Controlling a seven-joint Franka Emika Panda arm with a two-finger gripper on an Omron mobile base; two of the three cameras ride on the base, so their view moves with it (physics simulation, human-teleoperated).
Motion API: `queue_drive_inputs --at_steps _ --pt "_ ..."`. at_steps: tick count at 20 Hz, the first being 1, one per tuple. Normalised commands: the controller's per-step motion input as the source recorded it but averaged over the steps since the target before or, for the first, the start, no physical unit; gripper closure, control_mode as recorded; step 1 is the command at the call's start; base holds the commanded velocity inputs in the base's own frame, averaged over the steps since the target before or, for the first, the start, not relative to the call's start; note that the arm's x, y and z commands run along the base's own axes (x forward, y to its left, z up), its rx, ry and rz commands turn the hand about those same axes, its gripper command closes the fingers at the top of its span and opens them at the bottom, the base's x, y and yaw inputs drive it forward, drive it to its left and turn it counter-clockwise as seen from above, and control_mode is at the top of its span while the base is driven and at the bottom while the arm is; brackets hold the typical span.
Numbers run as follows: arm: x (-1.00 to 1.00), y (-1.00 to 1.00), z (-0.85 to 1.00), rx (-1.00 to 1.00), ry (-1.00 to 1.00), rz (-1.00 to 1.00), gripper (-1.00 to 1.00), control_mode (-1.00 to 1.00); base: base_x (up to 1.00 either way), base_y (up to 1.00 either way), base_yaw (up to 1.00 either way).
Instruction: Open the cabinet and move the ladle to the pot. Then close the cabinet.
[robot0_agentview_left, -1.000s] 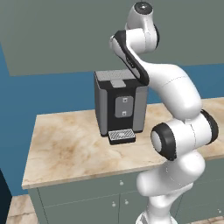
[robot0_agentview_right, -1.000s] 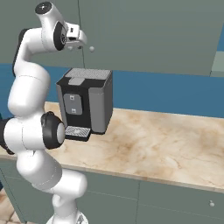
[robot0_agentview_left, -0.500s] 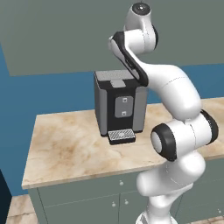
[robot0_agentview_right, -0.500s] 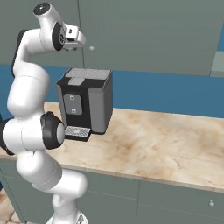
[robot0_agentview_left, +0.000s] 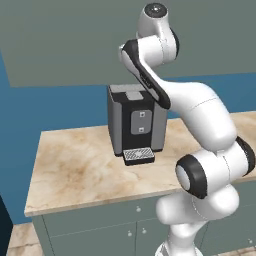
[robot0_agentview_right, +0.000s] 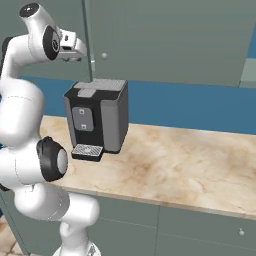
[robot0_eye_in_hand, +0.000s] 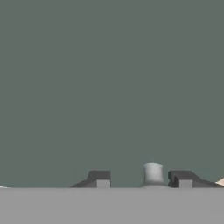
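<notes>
Bench was a marbled beige slab, running across the lower half of both base views, bare apart from one machine; below its edge sat grey-green drawer fronts with small pale knobs. The coffee machine, black front with grey sides and a drip grille at its foot, stood near the back of the bench, centre of the left base view and left of centre in the right. Behind it ran a blue wall, a band across mid-frame. Above that, the cabinet filled the upper part of both base views, its tall flat grey-green doors shut except the left one, slightly ajar; a vertical seam between doors ran down the upper left of the right base view, with one small round pale knob just right of it. The arm rose from the lower left of the right base view and bent back toward the cabinet front; the hand was at upper left, close against the door by the seam. In the hand view the door face took up the frame, and a second pale knob stood at lower centre-right between the two dark fingertips, nearer the right one. The fingertips stood apart on either side of that knob, with a gap visible on both sides; contact could not be made out.
</notes>
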Motion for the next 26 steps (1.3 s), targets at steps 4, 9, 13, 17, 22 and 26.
queue_drive_inputs --at_steps 4,9,13,17,22,26 --pt "-1.00 0.86 -0.01 0.00 -0.01 0.00 1.00 -1.00 0.00 0.00 0.00" --pt "-1.00 0.96 0.00 0.00 -0.03 0.00 1.00 -1.00 0.00 0.00 0.00" --pt "-1.00 1.00 0.00 -0.01 -0.03 0.00 1.00 -1.00 0.00 0.00 0.00" --pt "-1.00 1.00 0.00 -0.03 -0.02 0.00 1.00 -1.00 0.00 0.00 0.00" --pt "-0.97 1.00 0.00 -0.06 0.00 0.00 1.00 -1.00 0.00 0.00 0.00" --pt "-0.71 1.00 0.00 -0.06 0.00 0.00 -1.00 -1.00 0.00 0.00 0.00"
